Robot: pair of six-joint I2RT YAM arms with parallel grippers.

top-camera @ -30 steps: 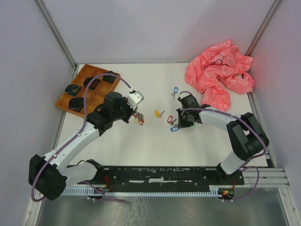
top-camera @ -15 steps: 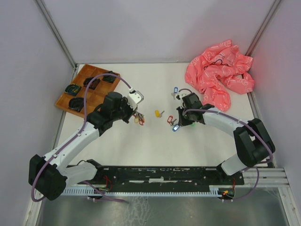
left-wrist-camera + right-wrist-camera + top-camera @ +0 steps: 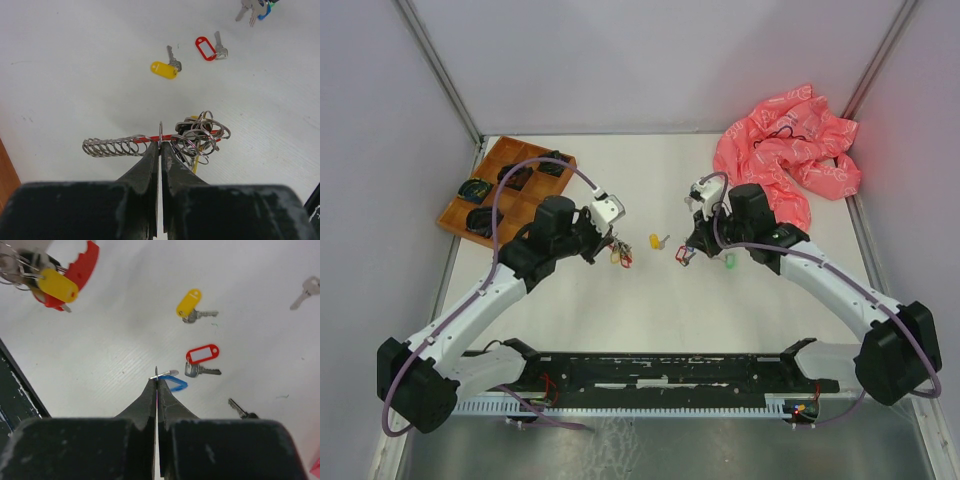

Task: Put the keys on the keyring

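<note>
The keyring (image 3: 200, 136) is a tangle of thin silvery wire rings with a curved red plastic piece, and a stretched coil of small loops trails off to its left; it sits at the centre of the left wrist view over the matte white table (image 3: 75, 65); the left gripper (image 3: 160, 146) has its 2 dark, tapered fingers pinched shut on 1 upright ring of it; the right gripper (image 3: 156, 382) is likewise pressed shut, nipping the fine wire loop of the blue-tagged key (image 3: 175, 384), whose glossy oblong tag pokes out right of the fingertips at the centre of the right wrist view; on the table lie the yellow-tagged key (image 3: 189, 304) in the upper middle and the red-tagged key (image 3: 202, 356) below it, its tag a red frame round a white label, each with a short silver blade; a green tag (image 3: 729, 262) lies right of centre in the top view; a crumpled pink plastic bag (image 3: 785, 160) sits upper right and a compartmented wooden tray (image 3: 505, 190) upper left; against the frame 1 second ago, the right arm has swung its elbow out to the right and drawn its gripper up-frame, the blue-tagged key has left its spot on the table, the green tag now lies clear of the arm, and the left arm with the keyring has barely shifted.
</note>
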